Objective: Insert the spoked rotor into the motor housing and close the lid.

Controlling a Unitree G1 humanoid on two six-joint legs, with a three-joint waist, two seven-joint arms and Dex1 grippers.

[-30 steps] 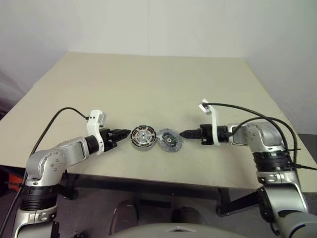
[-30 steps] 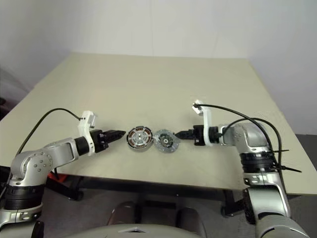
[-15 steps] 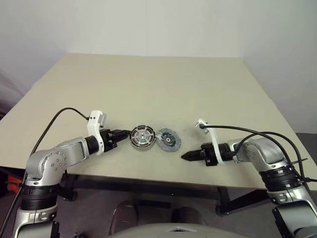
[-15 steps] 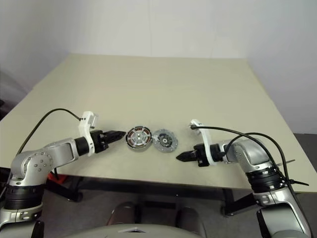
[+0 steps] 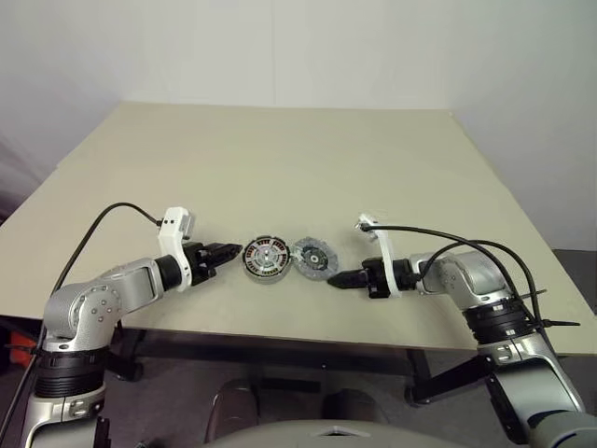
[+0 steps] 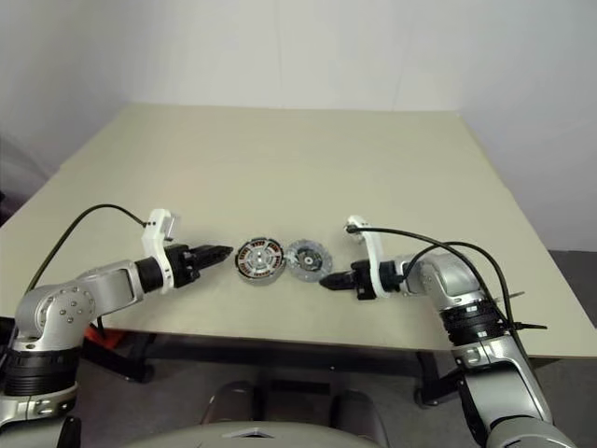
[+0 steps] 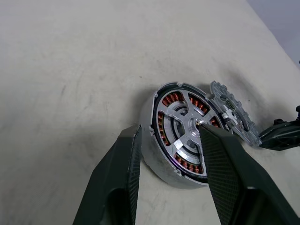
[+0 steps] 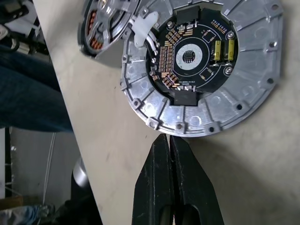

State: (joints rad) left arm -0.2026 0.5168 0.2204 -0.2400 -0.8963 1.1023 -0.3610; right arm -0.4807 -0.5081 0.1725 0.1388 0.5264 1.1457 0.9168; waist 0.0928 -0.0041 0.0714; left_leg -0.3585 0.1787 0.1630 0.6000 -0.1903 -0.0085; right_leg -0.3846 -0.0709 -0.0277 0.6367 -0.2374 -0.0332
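Right wrist view: right gripper (image 8: 169, 140) jaws pressed closed, tips just off the lid (image 8: 204, 70) rim. Left gripper (image 7: 171, 138) jaws apart, straddling the motor housing (image 7: 185, 133), not clamping.

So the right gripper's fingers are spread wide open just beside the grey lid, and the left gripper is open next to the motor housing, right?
Not quite: the right gripper is shut, fingers pressed together by the lid, as the right wrist view shows. The left gripper is open at the housing.

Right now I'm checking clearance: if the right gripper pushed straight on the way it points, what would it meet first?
Most likely the lid: the shut right gripper points at its near rim, just short of touching it.
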